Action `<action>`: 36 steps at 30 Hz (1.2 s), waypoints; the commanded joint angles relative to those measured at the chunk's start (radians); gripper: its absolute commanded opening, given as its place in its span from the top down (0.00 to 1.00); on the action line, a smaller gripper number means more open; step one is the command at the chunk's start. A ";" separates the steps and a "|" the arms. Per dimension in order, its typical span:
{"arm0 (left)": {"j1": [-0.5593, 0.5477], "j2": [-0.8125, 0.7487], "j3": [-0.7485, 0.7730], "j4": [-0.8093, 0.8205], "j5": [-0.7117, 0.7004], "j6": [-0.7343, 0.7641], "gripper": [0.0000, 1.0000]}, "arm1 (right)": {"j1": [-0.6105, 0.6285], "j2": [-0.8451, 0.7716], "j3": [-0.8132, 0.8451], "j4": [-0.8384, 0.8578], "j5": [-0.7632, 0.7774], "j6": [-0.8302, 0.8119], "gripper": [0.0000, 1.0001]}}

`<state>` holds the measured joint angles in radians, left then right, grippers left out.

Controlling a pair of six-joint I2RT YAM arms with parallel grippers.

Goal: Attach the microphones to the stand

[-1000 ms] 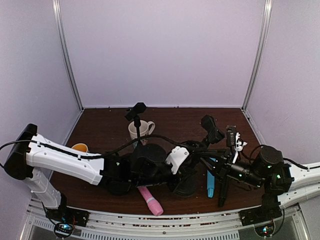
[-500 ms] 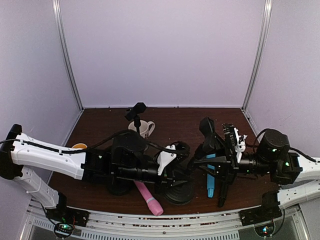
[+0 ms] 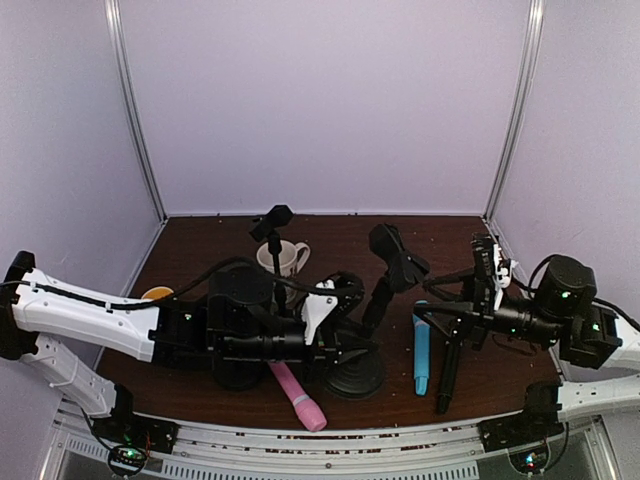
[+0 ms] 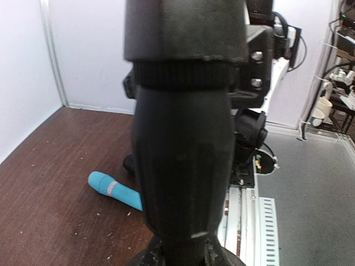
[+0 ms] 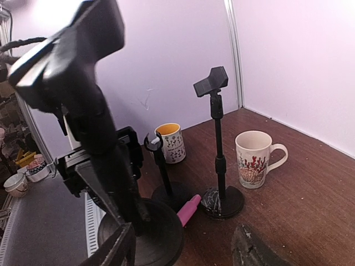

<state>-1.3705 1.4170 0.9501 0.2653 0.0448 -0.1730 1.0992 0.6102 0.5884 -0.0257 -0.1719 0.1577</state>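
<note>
Top external: mid-frame, left fingers (image 3: 343, 295) look clamped on stand (image 3: 378, 300), steadying it; right fingers (image 5: 184, 250) wide, empty. Pink mic (image 3: 300, 398), blue mic (image 3: 421, 358), black mic (image 3: 446, 378) lie on bench (image 3: 210, 250), bottom edge. Nxt, prob.: right grabs one & presses into clip (image 3: 393, 250).

pink microphone (image 3: 300, 398), light blue microphone (image 3: 421, 355), red-patterned white mug (image 5: 254, 159).

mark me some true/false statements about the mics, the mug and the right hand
The slim pink microphone lies on the brown table. True.
The slim light blue microphone stands upright. False: it lies flat on the table.
The white patterned mug stands upright. True.
The right hand grips the black stick microphone. False: its fingers are apart with nothing between them, and that microphone lies on the table.
</note>
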 commanded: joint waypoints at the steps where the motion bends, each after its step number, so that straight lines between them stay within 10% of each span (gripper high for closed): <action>1: 0.004 0.016 0.053 0.087 -0.158 -0.048 1.00 | 0.019 0.010 -0.032 0.091 -0.057 0.096 0.39; 16: 0.004 0.064 0.077 0.084 -0.187 -0.093 1.00 | 0.092 0.269 0.039 0.245 0.060 0.154 0.30; 36: 0.004 0.047 0.026 0.115 -0.218 -0.117 1.00 | 0.081 0.177 -0.052 0.172 0.302 0.281 0.34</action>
<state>-1.3643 1.4940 0.9752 0.2539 -0.1566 -0.2798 1.1885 0.8330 0.5732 0.1917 0.0540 0.3954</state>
